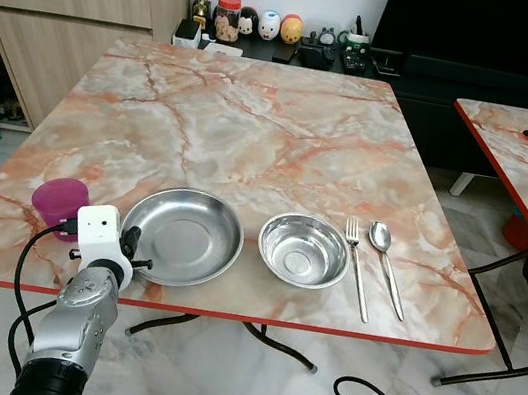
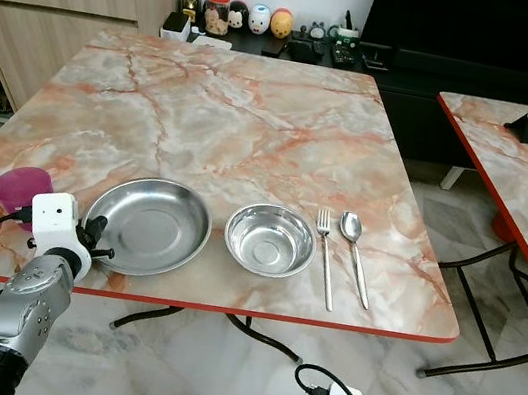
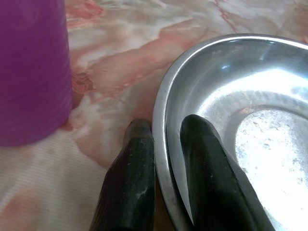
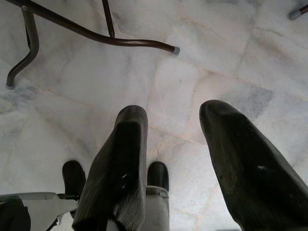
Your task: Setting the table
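From the head views I saw the plate (image 1: 182, 235) near the table's (image 1: 256, 125) near-left edge, a purple cup (image 1: 60, 201) just left of it, and a bowl (image 1: 303, 250), fork (image 1: 357, 264) and spoon (image 1: 386, 262) to its right. My left gripper (image 1: 131, 244) sat at the plate's left rim.

In the left wrist view one finger (image 3: 130, 183) was outside the rim and the other inside, clamped on the thin edge. I judged the steel plate light, stiff and slippery, best taken by that rim.

In the right wrist view my right gripper (image 4: 168, 149) hung idle over the floor, fingers apart and empty.
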